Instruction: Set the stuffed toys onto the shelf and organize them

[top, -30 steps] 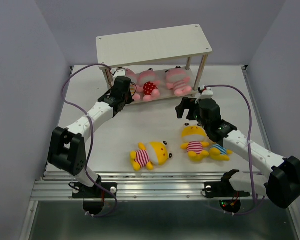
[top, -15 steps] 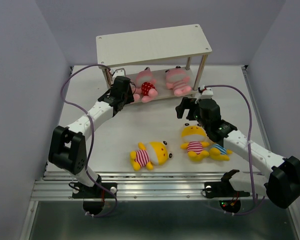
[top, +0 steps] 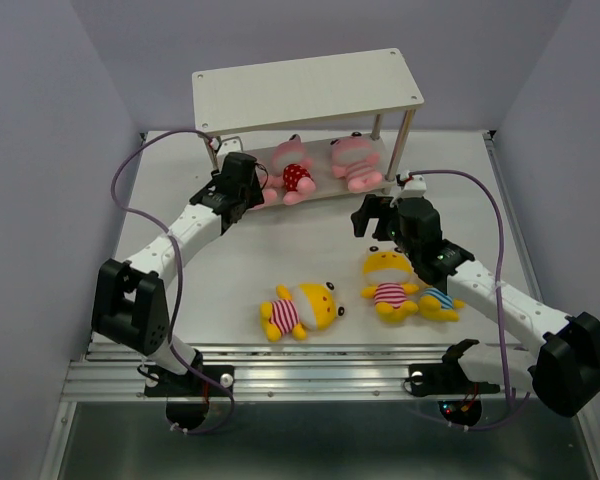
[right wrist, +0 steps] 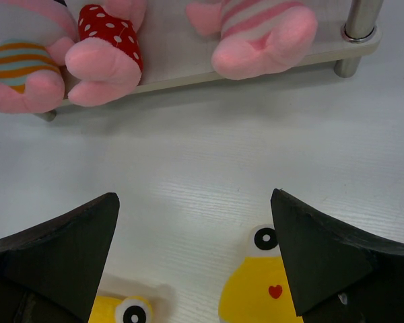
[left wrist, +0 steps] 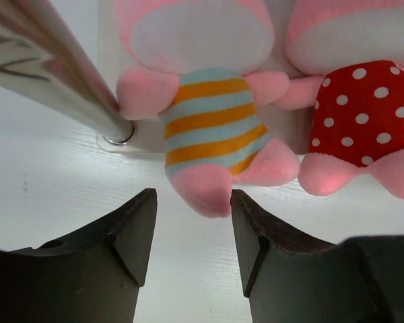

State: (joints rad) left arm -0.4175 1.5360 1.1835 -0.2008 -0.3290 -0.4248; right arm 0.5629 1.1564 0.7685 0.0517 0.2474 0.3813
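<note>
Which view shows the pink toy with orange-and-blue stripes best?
Left wrist: the striped toy sits centre frame, body and legs clear. Right wrist shows most of it at the left edge; top view hides most of it behind the left gripper.

Table [top: 230,270] holds shelf [top: 305,85] and three yellow toys [top: 302,308]; lower board [top: 325,194] holds pink toys [top: 355,160].

Pale lavender-grey walls box it all in: left wall [top: 40,150] out past left gripper [left wrist: 192,198], back wall [top: 310,25] far ahead of both grippers, right wall [top: 570,120] out past right gripper [right wrist: 193,202]. White wood-grain surface [top: 280,250] under both, matte, faint grain lines. Silver ribbed rail [top: 320,370] behind grippers, along near edge. Dark grey-green strip [top: 310,450] below rail. Light soft, even, from above; shadows faint, blurred.
</note>
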